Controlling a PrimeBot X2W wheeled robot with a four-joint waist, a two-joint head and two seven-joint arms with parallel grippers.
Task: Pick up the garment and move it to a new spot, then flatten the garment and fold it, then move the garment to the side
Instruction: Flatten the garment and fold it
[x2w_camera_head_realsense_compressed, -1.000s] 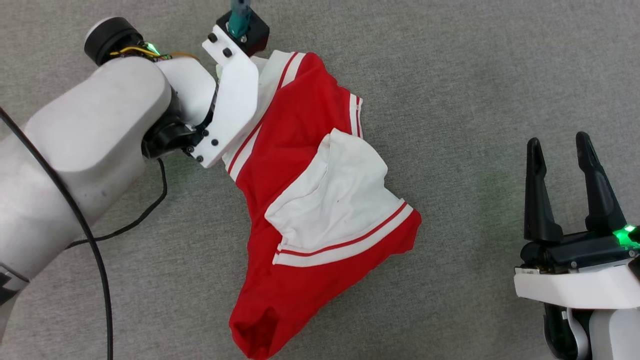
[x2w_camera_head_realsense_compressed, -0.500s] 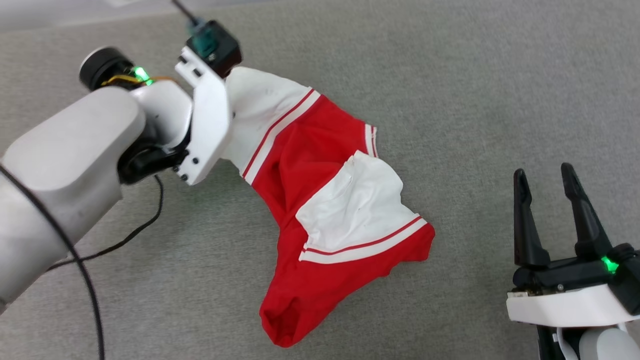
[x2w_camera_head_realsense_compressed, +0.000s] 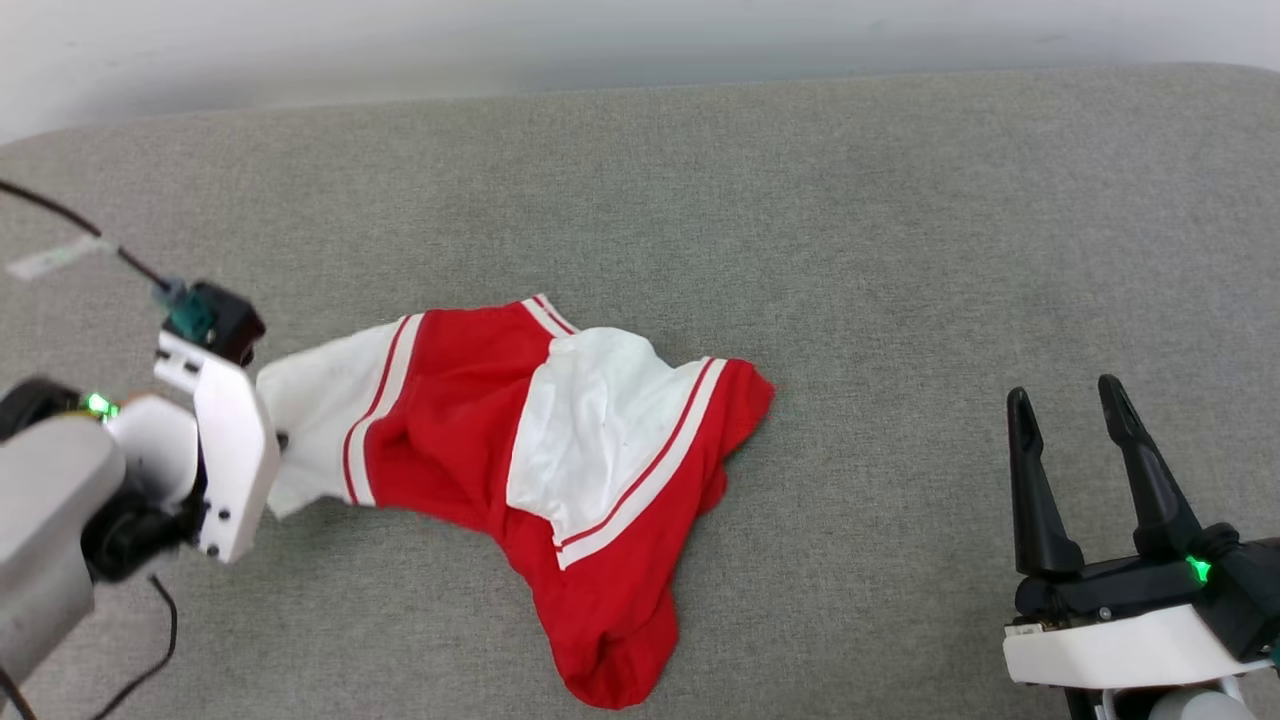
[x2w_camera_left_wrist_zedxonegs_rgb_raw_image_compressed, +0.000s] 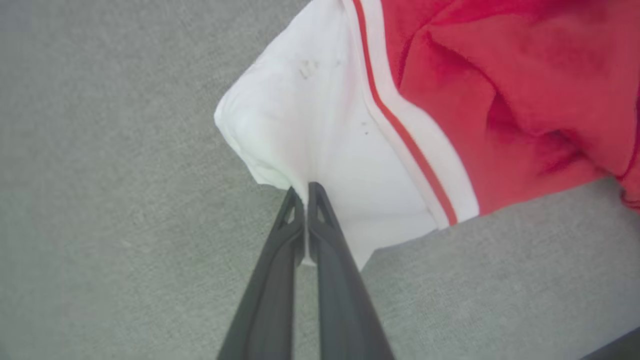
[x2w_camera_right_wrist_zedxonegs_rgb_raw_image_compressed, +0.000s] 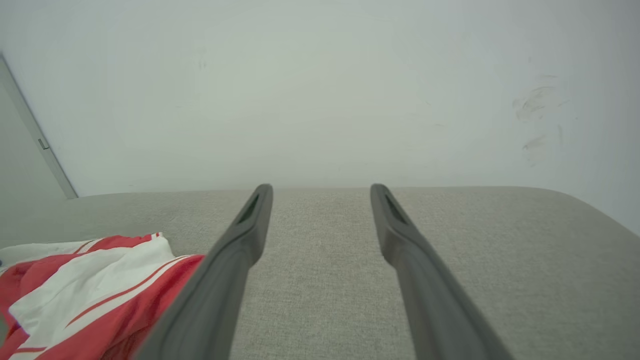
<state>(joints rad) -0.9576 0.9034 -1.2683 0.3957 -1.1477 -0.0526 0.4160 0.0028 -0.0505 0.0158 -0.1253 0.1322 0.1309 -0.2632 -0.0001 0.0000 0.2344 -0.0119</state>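
One step looks begun: in the head view, the garment (x2w_camera_head_realsense_compressed: 450, 450) lies crumpled on the couch (x2w_camera_head_realsense_compressed: 900, 250), not yet flattened or folded. Left wrist view: the left gripper (x2w_camera_left_wrist_zedxonegs_rgb_raw_image_compressed: 305, 190) pinches its sleeve (x2w_camera_left_wrist_zedxonegs_rgb_raw_image_compressed: 310, 125). Right wrist view: the right gripper (x2w_camera_right_wrist_zedxonegs_rgb_raw_image_compressed: 321, 189) gapes wide, empty.

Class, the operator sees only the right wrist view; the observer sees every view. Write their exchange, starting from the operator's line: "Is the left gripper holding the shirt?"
Observer: Yes. The left gripper is shut on the edge of the garment, at its white sleeve.
Operator: Is the shirt flat?
Observer: No. It lies crumpled on the grey surface, with a bunched red end trailing toward the robot.
Operator: Is my gripper touching it?
Observer: No. The right gripper stands clear of it, off to its right.
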